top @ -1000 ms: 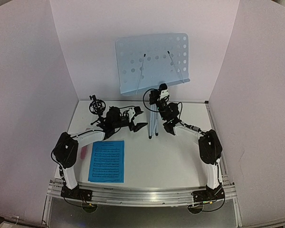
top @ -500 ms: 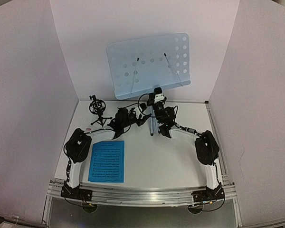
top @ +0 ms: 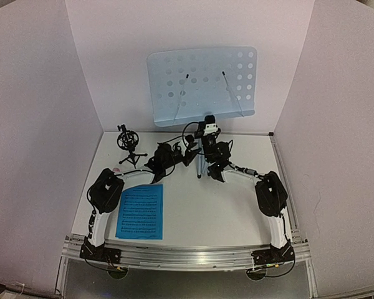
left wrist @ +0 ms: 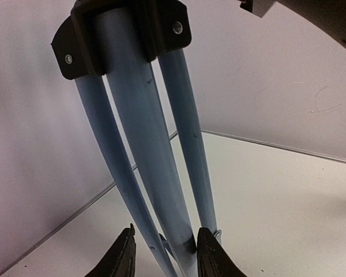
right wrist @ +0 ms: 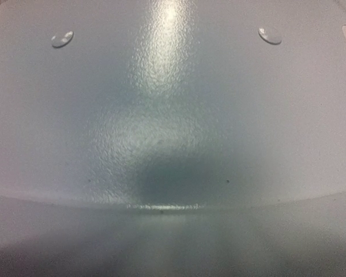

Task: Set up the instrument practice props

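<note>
Tripod legs [left wrist: 139,173] cropped btm; L tool [left wrist: 168,258] tips barely visible

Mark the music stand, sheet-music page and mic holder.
music stand [top: 202,84], top view, on its perforated desk.
sheet-music page [top: 141,212], top view, middle of the page.
mic holder [top: 126,139], top view, on its round cradle.
</note>
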You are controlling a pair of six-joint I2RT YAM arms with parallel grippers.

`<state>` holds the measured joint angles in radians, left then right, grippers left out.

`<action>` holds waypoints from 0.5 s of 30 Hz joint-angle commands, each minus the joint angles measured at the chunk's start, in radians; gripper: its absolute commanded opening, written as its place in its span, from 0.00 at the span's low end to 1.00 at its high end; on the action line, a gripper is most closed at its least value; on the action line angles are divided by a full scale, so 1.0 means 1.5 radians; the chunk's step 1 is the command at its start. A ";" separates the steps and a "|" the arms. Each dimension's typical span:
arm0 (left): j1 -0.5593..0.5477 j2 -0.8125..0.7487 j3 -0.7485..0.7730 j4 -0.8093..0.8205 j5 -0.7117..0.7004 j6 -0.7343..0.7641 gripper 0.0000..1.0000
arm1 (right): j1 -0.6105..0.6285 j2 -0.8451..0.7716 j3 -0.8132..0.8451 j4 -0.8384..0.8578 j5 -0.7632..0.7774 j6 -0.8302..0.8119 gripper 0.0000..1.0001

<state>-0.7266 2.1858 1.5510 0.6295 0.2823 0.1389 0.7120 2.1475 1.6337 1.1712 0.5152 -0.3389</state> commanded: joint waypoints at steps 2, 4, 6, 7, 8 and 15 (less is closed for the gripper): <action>-0.023 0.027 0.038 0.049 -0.030 -0.036 0.35 | 0.040 -0.032 0.047 0.221 0.036 0.012 0.00; -0.027 0.037 0.048 0.055 -0.036 -0.039 0.34 | 0.046 -0.034 0.047 0.221 0.045 0.007 0.00; -0.030 0.047 0.059 0.061 -0.043 -0.039 0.32 | 0.052 -0.036 0.042 0.221 0.048 0.005 0.00; -0.032 0.051 0.061 0.063 -0.048 -0.037 0.28 | 0.052 -0.037 0.038 0.221 0.047 0.007 0.00; -0.033 0.053 0.063 0.064 -0.051 -0.035 0.25 | 0.051 -0.040 0.034 0.220 0.044 0.007 0.00; -0.036 0.048 0.053 0.037 -0.046 -0.020 0.00 | 0.052 -0.064 -0.025 0.221 0.026 -0.012 0.00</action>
<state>-0.7571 2.2475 1.6009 0.6997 0.2094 0.0308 0.7236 2.1475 1.6090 1.2408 0.6311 -0.3604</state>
